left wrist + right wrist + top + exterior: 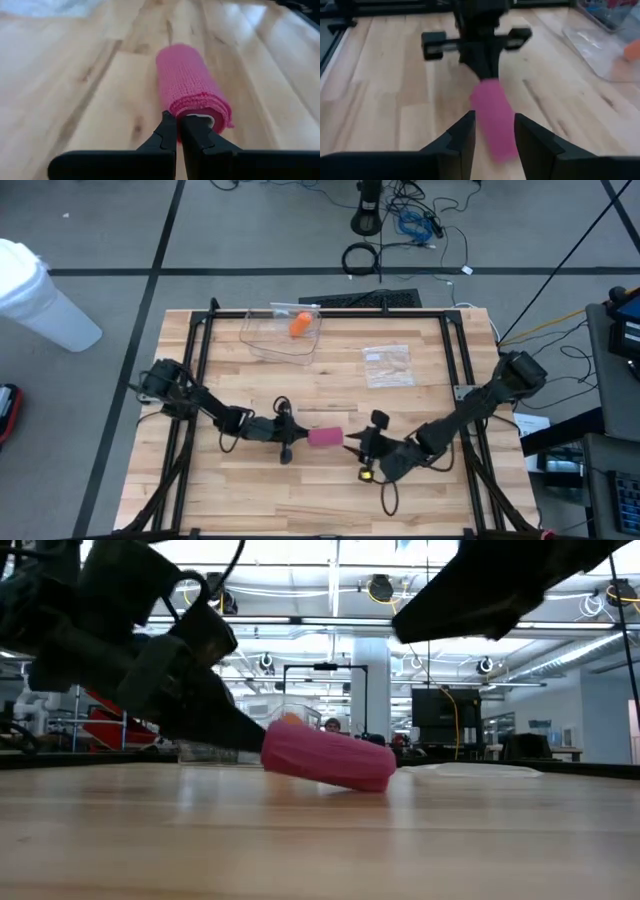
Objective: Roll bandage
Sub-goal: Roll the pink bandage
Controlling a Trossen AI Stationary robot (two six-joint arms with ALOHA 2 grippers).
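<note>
While both arms reach toward the desk's middle, the scene reads as follows:

Bandage: pink roll (325, 437) lying on its side on the desk (420, 405), between the 2 grippers, near the front-centre; in the low view its left end is tilted slightly up off the wood.
Left gripper: (297, 436) clenched tight, its fingertips pinching the edge of the roll's left end, as the left wrist view shows.
Right gripper: (352, 445) fingers parted, hovering above and just beyond the roll's right end; they do not touch the cloth.
Clear container: (281, 332) at the far side of the desk, holding 1 orange object (300, 324).
Plastic bag: (388, 364) flat on the wood, right of the container.
</note>
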